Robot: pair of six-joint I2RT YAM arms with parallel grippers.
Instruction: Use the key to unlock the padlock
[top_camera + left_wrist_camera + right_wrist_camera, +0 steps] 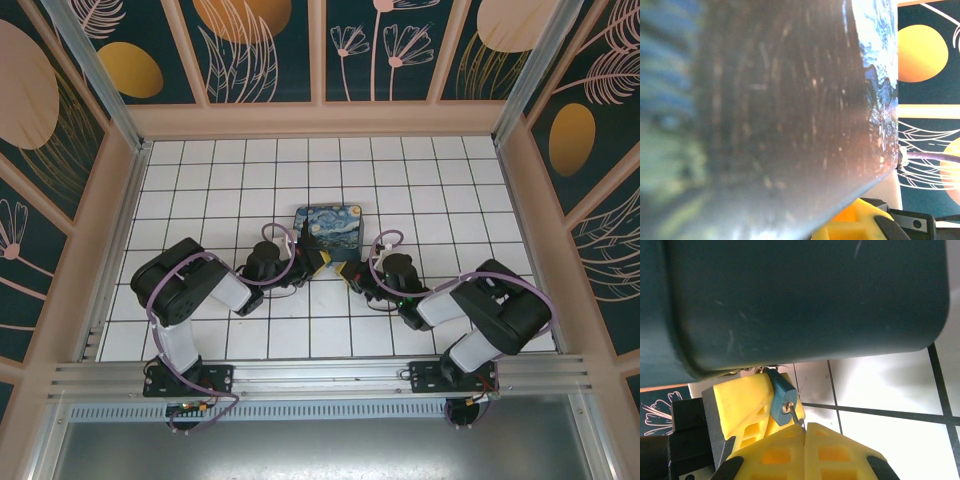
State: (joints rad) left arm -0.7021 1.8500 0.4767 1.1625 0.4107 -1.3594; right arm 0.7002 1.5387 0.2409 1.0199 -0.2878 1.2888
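Holding padlock: the padlock [781,396] is seen pressed between the yellow fingers [742,402] of the left gripper [316,262]. Its jaws are judged to be almost together and clamped on the blue body. The shackle end is hidden.
Holding key: the key [796,416] is pinched at its head by the right gripper [805,437], whose jaws are closed tight on it. Only the thin shaft is left showing.
Key position: the shaft tip is set in the keyhole on the padlock's lower face. How deep it is seated cannot be told.
Location: padlock and key are held above the white tiles [880,390], between the two grippers and just in front of the painted box [328,222].
Step judged: insertion is taken as done or nearly done. The turn is judged to be the move in hand, and whether the shackle is freed cannot be told.
Padlock handling: it is expected to be small, light and rigid, with a smooth body that may slip. It is best gripped across the flat faces, with keyhole and shackle left free.
Key handling: it is expected to be stiff but thin and easily twisted out of a pinch. It is best held by the flat head and turned about the shaft's own line.
Risk: if the two are misaligned, the padlock may be rotated in the fingers instead of the lock being turned.
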